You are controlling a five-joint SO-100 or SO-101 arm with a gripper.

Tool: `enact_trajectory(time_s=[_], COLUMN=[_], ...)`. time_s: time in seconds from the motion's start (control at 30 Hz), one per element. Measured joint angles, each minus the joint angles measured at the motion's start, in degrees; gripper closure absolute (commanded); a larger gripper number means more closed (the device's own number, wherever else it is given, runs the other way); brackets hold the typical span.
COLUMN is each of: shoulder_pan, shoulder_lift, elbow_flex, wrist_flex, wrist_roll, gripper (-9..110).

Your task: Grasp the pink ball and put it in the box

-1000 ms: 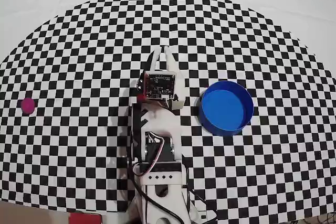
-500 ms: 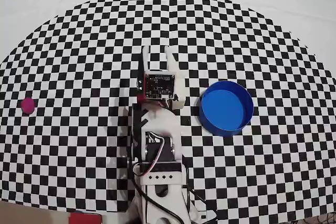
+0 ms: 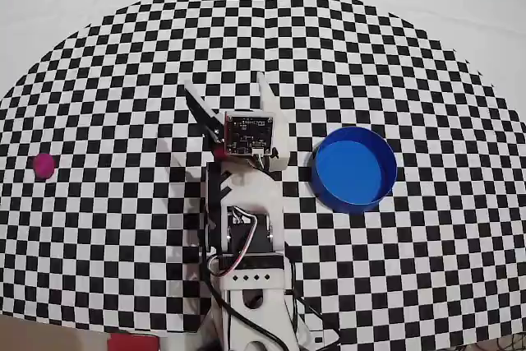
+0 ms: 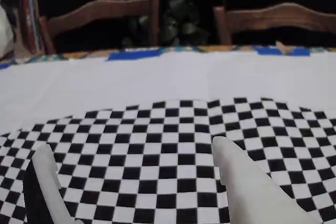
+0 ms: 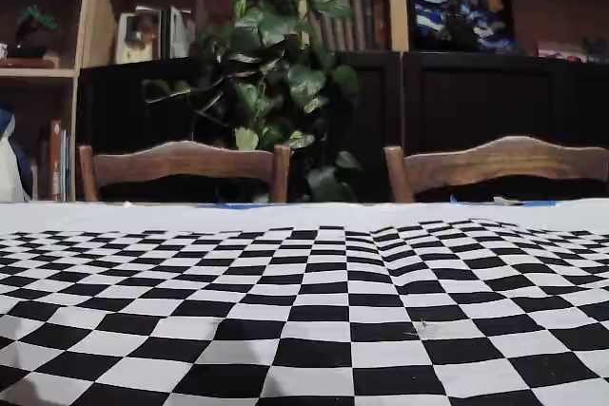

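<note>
In the overhead view the pink ball (image 3: pixel 43 165) lies on the checkered cloth at the far left. The box (image 3: pixel 354 168), a round blue tub, stands right of the arm and holds nothing. My gripper (image 3: pixel 226 84) is open and empty over the middle of the cloth, far from both. In the wrist view the gripper (image 4: pixel 131 148) shows two white fingers (image 4: pixel 239 171) spread wide with only checkered cloth between them. Ball and box do not show in the wrist or fixed views.
The arm's base (image 3: pixel 246 285) sits at the near edge of the checkered cloth (image 3: pixel 123 244) in the overhead view. Two wooden chairs (image 4: pixel 100 14) and a leafy plant (image 5: pixel 276 64) stand beyond the table's far edge.
</note>
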Motion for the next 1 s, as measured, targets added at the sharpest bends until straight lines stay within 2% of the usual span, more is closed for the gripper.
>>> enact_trajectory(time_s=[1.0], shoulder_pan=[-14.5], shoulder_lift=[-1.1], elbow_flex=[0.0], wrist_flex=[-1.5], wrist_roll=[0.0], gripper=[66])
